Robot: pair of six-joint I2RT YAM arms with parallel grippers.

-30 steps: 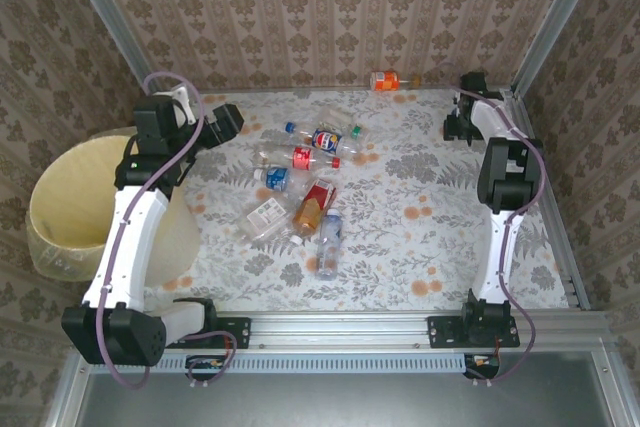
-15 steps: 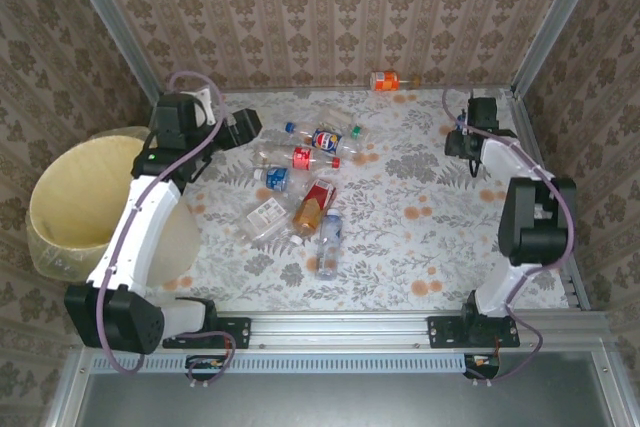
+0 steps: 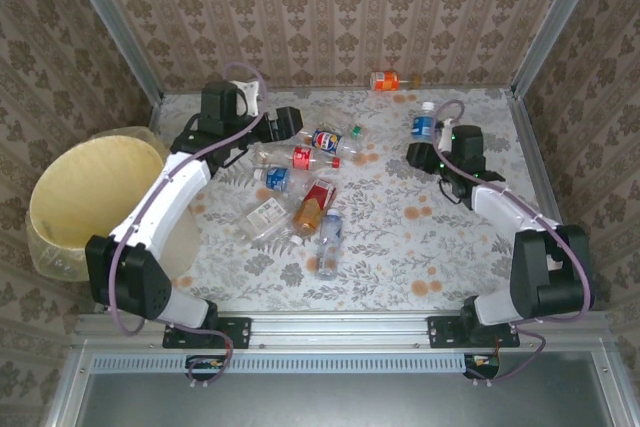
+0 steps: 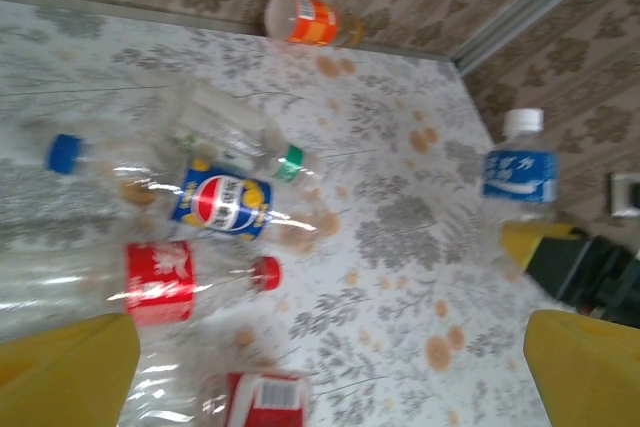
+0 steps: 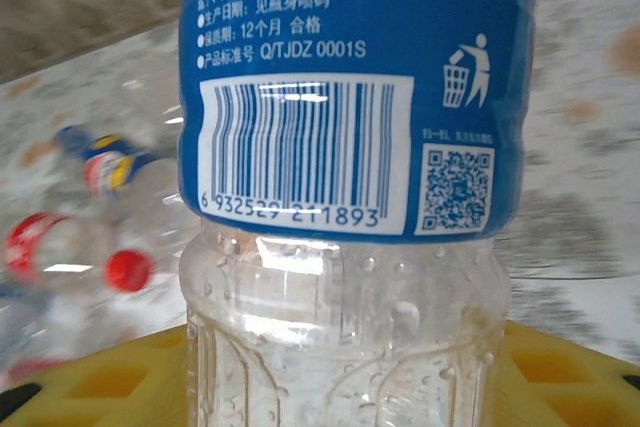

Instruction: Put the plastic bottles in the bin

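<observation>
Right hand (image 3: 422, 144) clasps an upright blue-labelled bottle (image 3: 423, 125); left hand (image 3: 291, 118) spread wide, holding nothing.

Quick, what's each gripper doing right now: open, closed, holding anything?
Left gripper: open, holding nothing.
Right gripper: closed on the blue-label bottle, held upright.

Blue-label bottle (image 5: 350, 147), cap and base beyond the frame edges; red-capped bottle (image 5: 35, 244) behind it, a mere smear.
</observation>
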